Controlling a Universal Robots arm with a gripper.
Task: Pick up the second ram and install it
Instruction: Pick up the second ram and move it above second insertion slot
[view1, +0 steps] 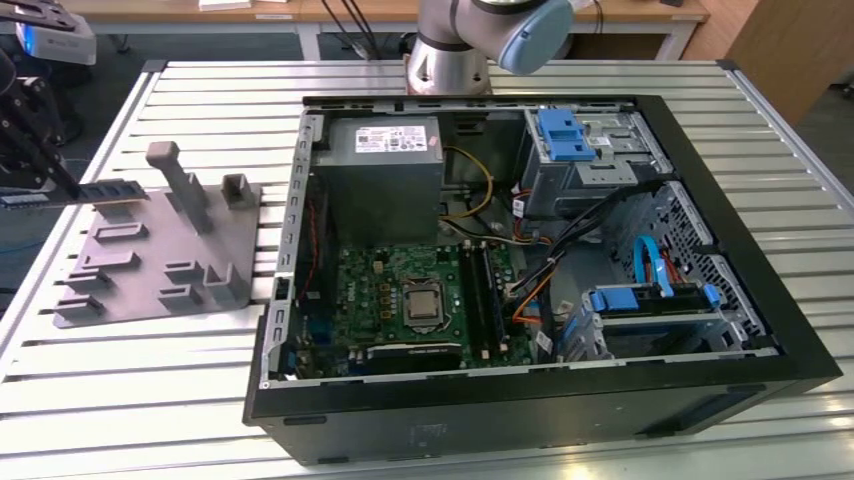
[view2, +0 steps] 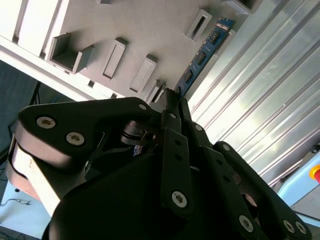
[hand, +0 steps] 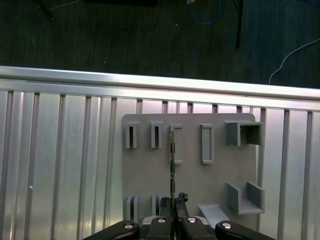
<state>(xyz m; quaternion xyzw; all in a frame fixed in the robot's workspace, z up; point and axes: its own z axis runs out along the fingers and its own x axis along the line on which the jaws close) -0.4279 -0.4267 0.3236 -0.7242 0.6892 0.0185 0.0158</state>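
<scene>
Black jaws are clamped near the middle of the ram (view2: 200, 55), one end of which juts straight out from them over the grey plate (hand: 220, 175) on the slatted desk (view1: 200, 100); the open case (view1: 534, 425) sits well apart, toward the exterior view's right.

Exterior view: high, set back, angled down on the grey holder plate (view1: 140, 262) and the computer case (view1: 534, 425) beside it. Both wrist views: close above that plate, first square-on, second slanting past the gripper (view2: 172, 97). Plate common to all.
</scene>
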